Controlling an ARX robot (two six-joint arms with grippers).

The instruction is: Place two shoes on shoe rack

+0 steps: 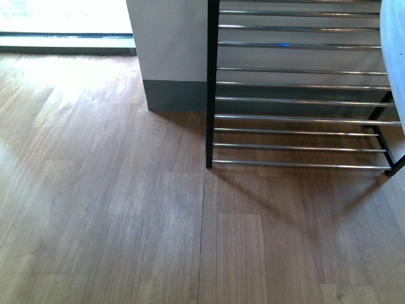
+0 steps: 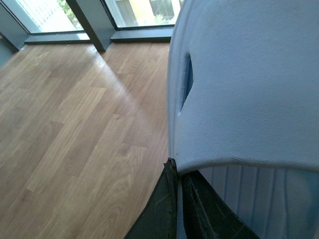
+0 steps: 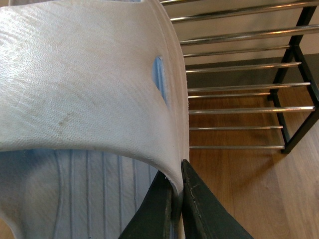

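Pale blue slipper (image 2: 249, 89) sits pinched by its strap in your left gripper (image 2: 178, 173); second slipper (image 3: 75, 84) likewise in your right gripper (image 3: 177, 175).

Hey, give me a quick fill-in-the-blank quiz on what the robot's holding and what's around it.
1. The left gripper is shut on a pale blue ____.
2. The right gripper holds its slipper near the shoe ____.
3. Its upright frame post is coloured ____.
4. The floor is made of ____.
Missing: slipper; rack; black; wood.
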